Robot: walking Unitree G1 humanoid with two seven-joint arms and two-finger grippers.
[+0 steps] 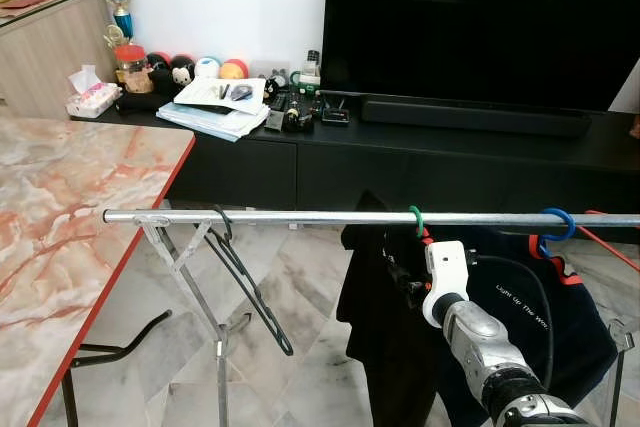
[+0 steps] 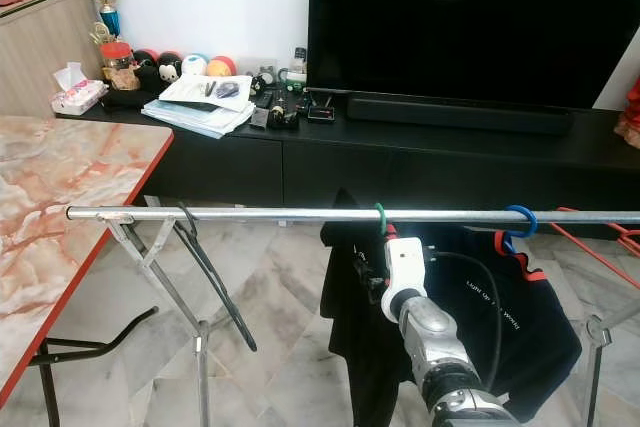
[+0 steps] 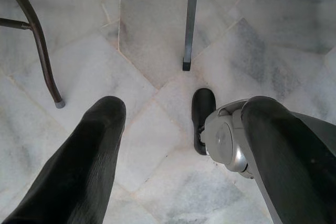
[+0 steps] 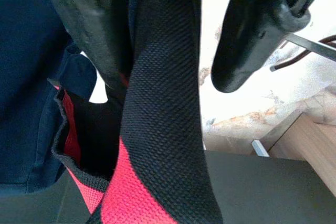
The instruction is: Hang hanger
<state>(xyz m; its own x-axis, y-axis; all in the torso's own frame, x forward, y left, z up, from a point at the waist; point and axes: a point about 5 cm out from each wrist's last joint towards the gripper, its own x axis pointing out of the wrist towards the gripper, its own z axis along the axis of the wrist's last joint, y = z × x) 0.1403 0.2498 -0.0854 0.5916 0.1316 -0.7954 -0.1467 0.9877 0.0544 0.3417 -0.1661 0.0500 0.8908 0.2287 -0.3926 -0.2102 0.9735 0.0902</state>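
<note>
Black shirt on green hanger [image 1: 416, 219], hook over level rail [image 1: 300, 216], right gripper [image 4: 173, 51] parted around collar.

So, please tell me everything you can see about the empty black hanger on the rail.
The black hanger is bare and looks like thin plastic or coated wire. Its hook sits over the silver rail near the rail's left end, beside the rack's crossed metal legs. It hangs turned nearly edge-on, its lower arm slanting down toward the marble floor. No garment or gripper touches it.
</note>
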